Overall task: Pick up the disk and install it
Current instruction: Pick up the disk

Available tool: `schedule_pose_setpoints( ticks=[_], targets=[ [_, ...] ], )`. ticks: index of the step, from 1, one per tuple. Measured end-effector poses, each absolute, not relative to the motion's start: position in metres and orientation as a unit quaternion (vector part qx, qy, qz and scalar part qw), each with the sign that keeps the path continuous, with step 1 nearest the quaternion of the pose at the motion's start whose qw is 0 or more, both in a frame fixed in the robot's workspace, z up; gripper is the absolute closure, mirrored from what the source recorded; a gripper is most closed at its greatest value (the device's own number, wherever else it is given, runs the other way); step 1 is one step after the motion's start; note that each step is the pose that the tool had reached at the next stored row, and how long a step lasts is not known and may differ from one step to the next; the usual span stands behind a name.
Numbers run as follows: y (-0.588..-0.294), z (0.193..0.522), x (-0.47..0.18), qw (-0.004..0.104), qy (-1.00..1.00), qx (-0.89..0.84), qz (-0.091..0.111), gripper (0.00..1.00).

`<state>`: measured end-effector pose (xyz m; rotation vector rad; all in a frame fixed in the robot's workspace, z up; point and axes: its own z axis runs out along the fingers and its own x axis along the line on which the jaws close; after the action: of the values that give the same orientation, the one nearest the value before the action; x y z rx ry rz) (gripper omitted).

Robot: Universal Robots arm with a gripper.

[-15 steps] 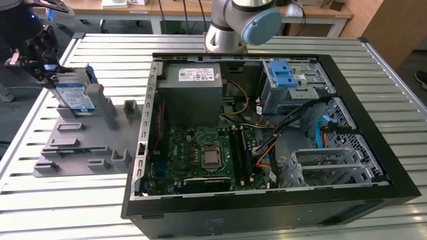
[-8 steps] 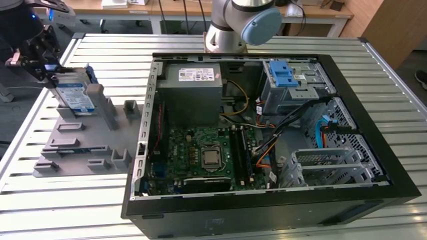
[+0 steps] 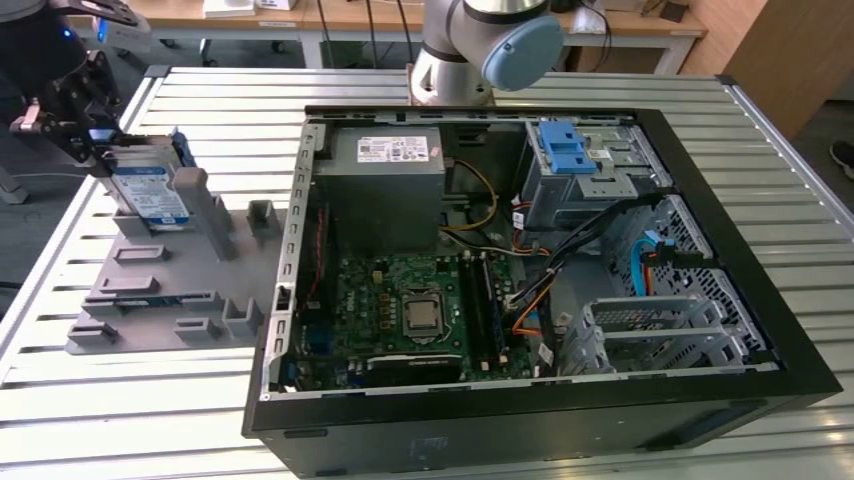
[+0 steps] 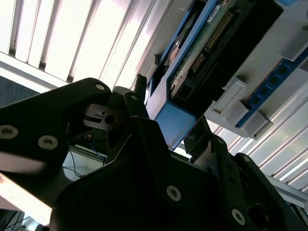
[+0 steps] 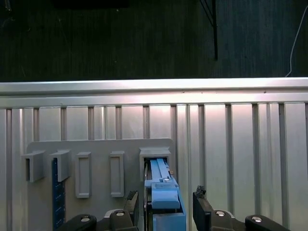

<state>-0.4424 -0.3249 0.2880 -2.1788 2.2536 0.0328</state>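
The disk [image 3: 144, 190], a silver-grey drive with a white-and-blue label and a blue frame, stands on edge in a grey slotted holder [image 3: 160, 290] on the exterior view's left. My gripper [image 3: 96, 148] is at the disk's upper end. In the first wrist view the gripper [image 5: 166, 206] is open, one finger [image 5: 133, 206] on each side of the disk's blue frame [image 5: 162, 175] with small gaps. The second wrist view shows the same straddle, the gripper [image 4: 171, 115] around the end of the disk [image 4: 211, 43].
An open computer case [image 3: 747, 300] lies on the slatted metal table [image 3: 160, 420], to the holder's right in the exterior view. Inside are a power-supply box [image 3: 387, 180], a motherboard [image 3: 414, 310], a drive cage with a blue latch [image 3: 574, 150] and a metal bay [image 3: 654, 325]. The arm's base [image 3: 481, 50] stands behind.
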Motion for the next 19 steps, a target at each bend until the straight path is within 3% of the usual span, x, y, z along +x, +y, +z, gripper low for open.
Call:
schedule_pose_setpoints(
  ticks=[19],
  targets=[
    [-0.3271, 0.288, -0.4424, 0.003, 0.714, -0.7, 0.01, 0.44]
  ],
)
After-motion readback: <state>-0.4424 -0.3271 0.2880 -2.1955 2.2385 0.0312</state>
